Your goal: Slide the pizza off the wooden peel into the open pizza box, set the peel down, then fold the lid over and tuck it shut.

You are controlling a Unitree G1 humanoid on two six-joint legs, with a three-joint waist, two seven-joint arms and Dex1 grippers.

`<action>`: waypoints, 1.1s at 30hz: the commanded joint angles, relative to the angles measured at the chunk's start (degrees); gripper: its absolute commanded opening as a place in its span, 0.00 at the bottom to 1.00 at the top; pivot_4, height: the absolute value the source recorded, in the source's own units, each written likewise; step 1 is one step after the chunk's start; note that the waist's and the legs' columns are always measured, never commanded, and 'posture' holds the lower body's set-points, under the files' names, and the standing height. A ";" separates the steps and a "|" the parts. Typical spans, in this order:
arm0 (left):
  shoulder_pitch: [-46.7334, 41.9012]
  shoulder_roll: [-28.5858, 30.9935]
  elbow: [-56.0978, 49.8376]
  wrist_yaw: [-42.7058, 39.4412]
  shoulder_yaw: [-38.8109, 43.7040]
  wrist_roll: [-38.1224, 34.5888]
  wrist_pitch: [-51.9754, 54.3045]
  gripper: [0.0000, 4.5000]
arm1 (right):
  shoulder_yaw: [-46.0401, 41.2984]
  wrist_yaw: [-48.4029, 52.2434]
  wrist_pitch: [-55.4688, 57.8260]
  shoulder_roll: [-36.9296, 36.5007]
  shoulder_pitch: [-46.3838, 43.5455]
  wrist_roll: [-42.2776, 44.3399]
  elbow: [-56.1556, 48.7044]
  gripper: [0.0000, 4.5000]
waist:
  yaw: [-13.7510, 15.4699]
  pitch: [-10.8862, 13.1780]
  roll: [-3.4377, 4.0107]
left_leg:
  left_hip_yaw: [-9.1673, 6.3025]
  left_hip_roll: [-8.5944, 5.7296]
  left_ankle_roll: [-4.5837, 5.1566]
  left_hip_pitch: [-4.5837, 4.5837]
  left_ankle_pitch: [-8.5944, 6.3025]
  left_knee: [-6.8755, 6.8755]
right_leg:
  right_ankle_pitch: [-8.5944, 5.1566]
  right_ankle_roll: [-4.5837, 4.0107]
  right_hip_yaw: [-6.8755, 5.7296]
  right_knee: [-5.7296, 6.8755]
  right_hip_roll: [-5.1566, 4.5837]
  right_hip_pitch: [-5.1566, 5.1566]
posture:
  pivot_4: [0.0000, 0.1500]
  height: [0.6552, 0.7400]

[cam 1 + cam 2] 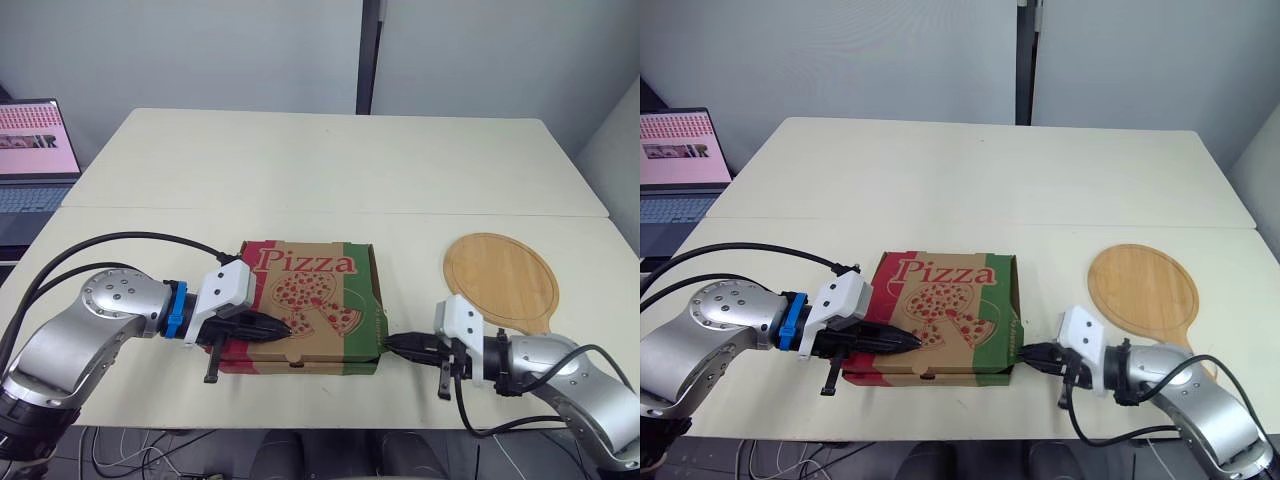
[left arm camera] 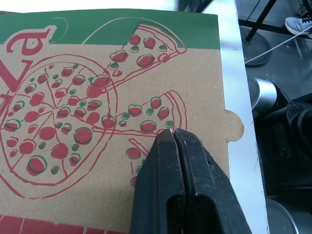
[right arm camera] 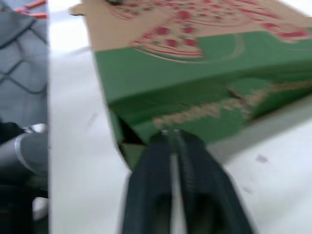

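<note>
Your box (image 1: 310,300) sits shut-looking on the table (image 1: 300,170), close to the near edge and about midway between the two arms, with the printed lid lying flat on top. At its near right corner the right wrist view shows a dark gap under the lid's green side flap. A small rounded tab (image 2: 235,129) sticks out from the lid's near edge.

Your left gripper (image 1: 287,327) lies on the lid near its front left part, with the fingers (image 2: 195,165) pressed together and nothing between them; their tips rest on the printed pizza slice. Your right gripper (image 1: 392,344) is at the box's near right corner, fingers together as well, with the tips against the green side, low down by the gap.

The peel (image 1: 500,280) lies flat on the table to the right of the box, apart from it, with nothing on it; your right arm crosses its near end. Nothing stands between either gripper and the box.

Farther out, a laptop (image 1: 35,150) with a lit screen stands past the table's left side. A seam crosses the table behind the box.

By count: one box, one peel, one laptop, two grippers.
</note>
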 commanded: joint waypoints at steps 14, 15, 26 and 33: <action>0.02 0.10 -1.09 1.02 -0.33 0.51 2.10 0.00 | 4.43 -0.44 0.32 5.49 -5.68 0.57 0.36 0.01 | -0.36 0.00 0.00 | -0.02 0.04 0.00 0.06 0.00 0.00 | 0.00 -0.01 0.02 0.09 0.08 -0.02 | 1.00 0.92; -0.02 0.12 -1.02 1.00 -0.35 0.56 2.08 0.00 | 4.47 -0.31 0.53 5.48 -5.82 0.56 0.38 0.01 | -0.41 0.00 0.00 | -0.03 0.04 0.00 0.06 0.00 0.00 | -0.01 -0.01 0.02 0.09 0.09 -0.02 | 1.00 0.92; 1.11 0.92 -1.01 1.68 -0.77 2.24 1.91 0.00 | -1.19 1.29 7.28 -3.79 -4.77 2.32 -3.30 0.01 | -0.37 -0.01 0.00 | -0.02 0.04 0.00 0.05 0.00 0.00 | -0.01 -0.02 0.03 0.11 0.08 -0.03 | 1.00 0.92; 0.63 0.50 -0.47 1.60 -1.35 2.72 1.57 0.00 | -6.99 3.02 8.66 -6.25 -7.71 8.04 -3.78 0.01 | -0.55 -0.01 -0.01 | -0.02 0.04 0.00 0.08 0.00 -0.01 | -0.01 -0.02 0.04 0.10 0.09 -0.02 | 1.00 0.92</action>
